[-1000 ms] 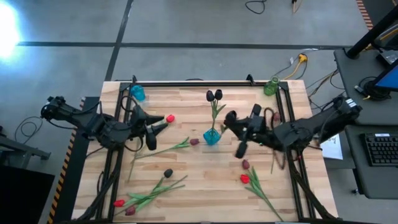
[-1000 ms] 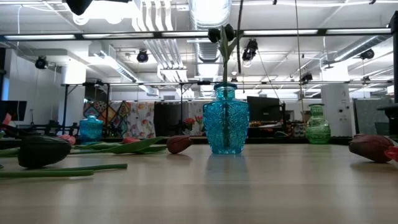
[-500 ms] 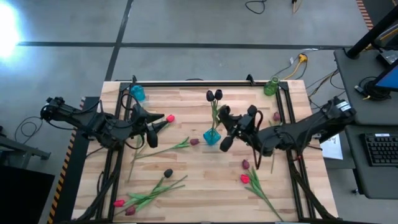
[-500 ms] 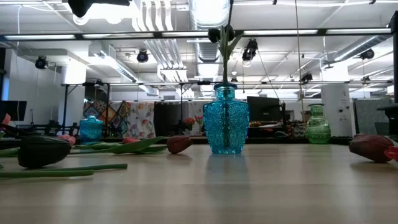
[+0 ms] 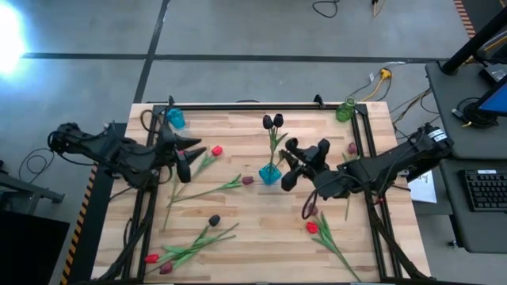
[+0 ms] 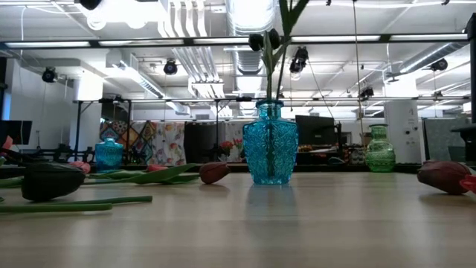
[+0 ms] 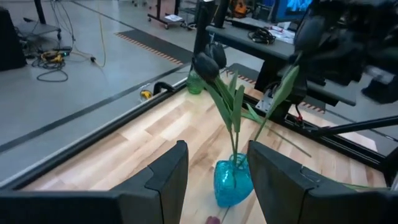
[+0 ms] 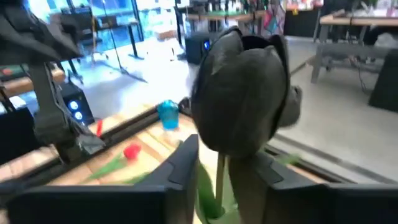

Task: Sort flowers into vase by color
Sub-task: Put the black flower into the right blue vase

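The right tool point(image 5: 295, 165), right of frame centre, is loosening around a black tulip point(image 8: 242, 99) whose stem is entering the blue vase point(image 5: 269, 173) (light, floppy, best pinched mid-stem), while the left tool point(image 5: 190, 153) is waiting half-open, empty, upper left.

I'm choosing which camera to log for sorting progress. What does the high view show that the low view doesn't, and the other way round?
Only the high view shows both arms, the left tool, the right tool by the vase, and flowers scattered along the table.

Only the low view shows the room behind.

Both show the blue vase with dark tulips, the small blue vase and the green vase.
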You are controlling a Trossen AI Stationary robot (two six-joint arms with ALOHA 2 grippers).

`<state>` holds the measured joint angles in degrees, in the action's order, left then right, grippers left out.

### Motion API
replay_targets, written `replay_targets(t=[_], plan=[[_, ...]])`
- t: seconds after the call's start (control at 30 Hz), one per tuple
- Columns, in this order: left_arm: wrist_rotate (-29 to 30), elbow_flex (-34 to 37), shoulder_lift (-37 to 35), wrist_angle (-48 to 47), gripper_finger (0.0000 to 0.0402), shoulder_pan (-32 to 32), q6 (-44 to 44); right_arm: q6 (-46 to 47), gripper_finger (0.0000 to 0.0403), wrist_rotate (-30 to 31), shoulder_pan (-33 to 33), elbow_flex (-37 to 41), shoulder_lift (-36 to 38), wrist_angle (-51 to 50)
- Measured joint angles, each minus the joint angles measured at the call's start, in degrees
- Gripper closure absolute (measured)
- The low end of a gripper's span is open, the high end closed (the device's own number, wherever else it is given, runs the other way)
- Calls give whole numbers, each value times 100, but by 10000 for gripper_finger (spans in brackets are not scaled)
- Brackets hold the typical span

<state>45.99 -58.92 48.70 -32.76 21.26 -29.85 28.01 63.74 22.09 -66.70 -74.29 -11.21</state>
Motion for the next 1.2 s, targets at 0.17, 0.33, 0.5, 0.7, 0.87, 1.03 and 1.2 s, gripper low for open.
replay_targets(t=[0.17, 0.33, 0.5, 0.7, 0.87, 1.03, 1.2], plan=[[-1, -542, -73, -899, 249, 7, 86, 247, 264, -556, 0, -123, 27, -493], [-6, -960, -27, -1370, 249, 44, 75, 249, 230, -681, -1, -227, 25, -748], [-48, -1004, -23, -1394, 249, 326, 68, 251, 211, -686, -13, -227, 44, -754], [-25, -928, -21, -1413, 249, 622, 86, 577, 196, -1137, -50, -229, 62, -1032], [-10, -939, -18, -1526, 249, 638, 177, 1228, 182, -1613, -50, -229, 43, -1711], [-11, -877, -20, -1674, 249, 640, 66, 1550, 166, -1681, -73, -201, 36, -1902], [-15, -876, 37, -1693, 249, 640, 40, 1553, 151, -1738, -203, -199, 36, -1868]])
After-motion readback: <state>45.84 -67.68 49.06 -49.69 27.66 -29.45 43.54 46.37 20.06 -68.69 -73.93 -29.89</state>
